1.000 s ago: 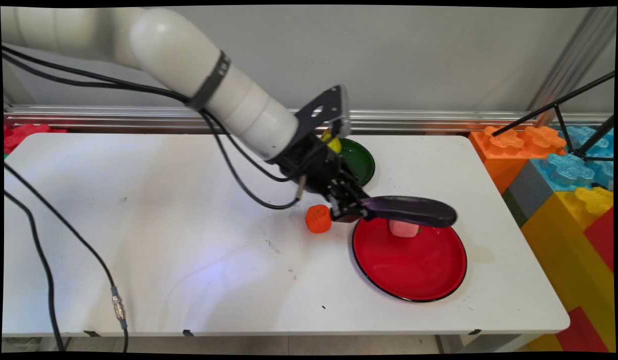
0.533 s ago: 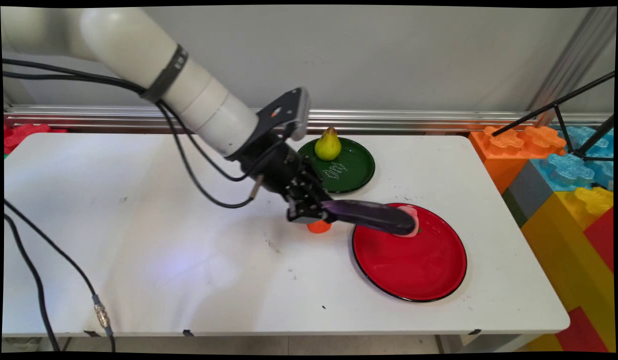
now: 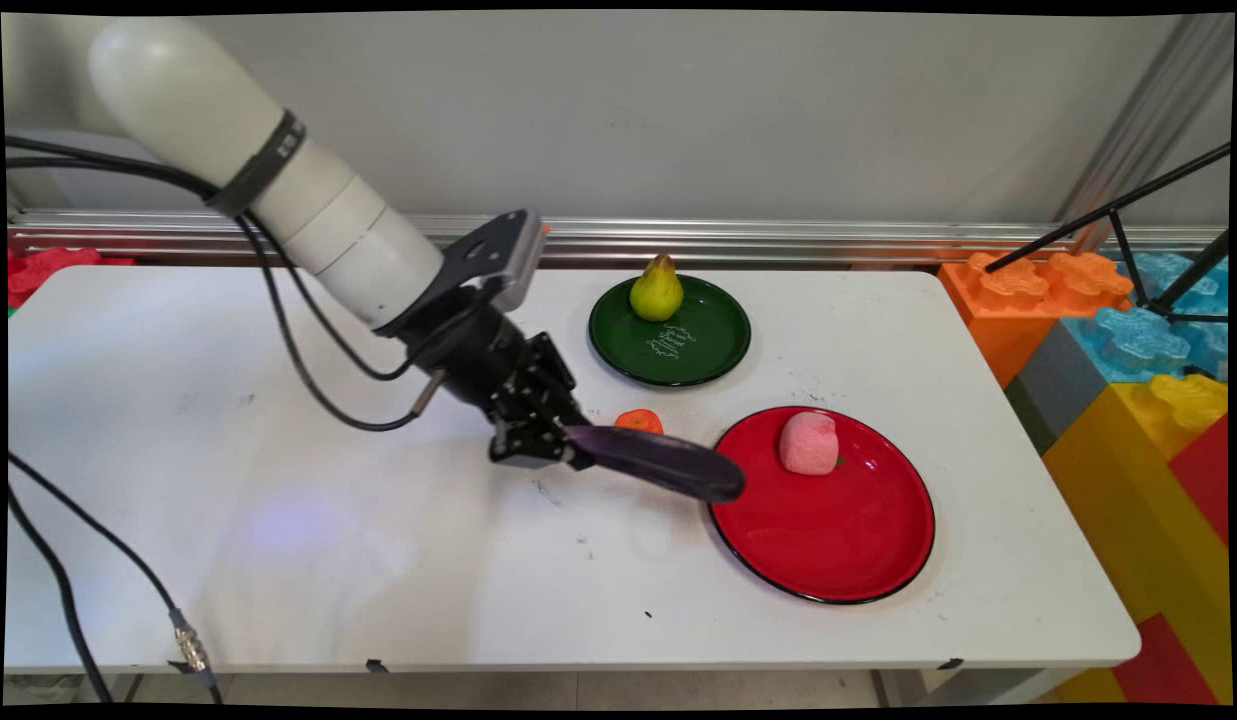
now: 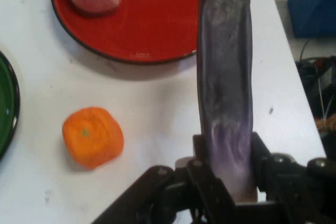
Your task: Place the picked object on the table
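Eggplant [image 3: 658,465] sits pinched in the claw [image 3: 553,452] mid-frame, held level above the bench [image 3: 378,560], tip right at the red plate [image 3: 828,540] rim. Not set down anywhere yet. Orange [image 4: 93,137] lies close beside it, pink fruit [image 3: 808,443] on the plate.

White tabletop against a plain grey wall, toy-brick stacks at both ends.

The white tabletop [image 3: 378,560], scuffed with small dark marks, runs under and all around the gripper [image 3: 538,450]. Beyond the gripper a ribbed aluminium rail [image 3: 828,240] lines the foot of the grey wall [image 3: 778,110]. Far to the gripper's right stand large orange, blue, yellow and red toy bricks [image 3: 1128,330], crossed by black tripod legs [image 3: 1128,210]; behind them a metal profile [image 3: 1148,110] leans up the wall. A red brick [image 3: 48,270] shows far to its left.
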`<act>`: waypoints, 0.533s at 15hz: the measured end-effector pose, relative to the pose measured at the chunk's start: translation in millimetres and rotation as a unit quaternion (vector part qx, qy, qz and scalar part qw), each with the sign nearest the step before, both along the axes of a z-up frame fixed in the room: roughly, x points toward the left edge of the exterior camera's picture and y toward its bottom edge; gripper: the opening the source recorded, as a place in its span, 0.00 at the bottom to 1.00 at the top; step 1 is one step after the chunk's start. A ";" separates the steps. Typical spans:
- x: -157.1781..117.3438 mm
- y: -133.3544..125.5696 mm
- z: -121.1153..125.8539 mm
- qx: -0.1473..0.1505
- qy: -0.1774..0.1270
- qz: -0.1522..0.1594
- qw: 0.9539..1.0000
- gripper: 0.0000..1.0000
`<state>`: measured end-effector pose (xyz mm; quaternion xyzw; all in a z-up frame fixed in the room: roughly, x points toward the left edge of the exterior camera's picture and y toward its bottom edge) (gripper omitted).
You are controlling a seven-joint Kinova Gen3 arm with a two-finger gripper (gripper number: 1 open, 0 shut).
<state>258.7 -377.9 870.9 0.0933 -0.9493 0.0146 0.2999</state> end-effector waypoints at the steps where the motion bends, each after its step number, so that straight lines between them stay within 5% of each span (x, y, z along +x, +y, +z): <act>1: 5.5 1.0 -3.3 0.001 -0.004 -0.003 1.000 0.00; 8: 41.6 -2.6 -36.7 0.007 -0.032 -0.028 0.999 0.00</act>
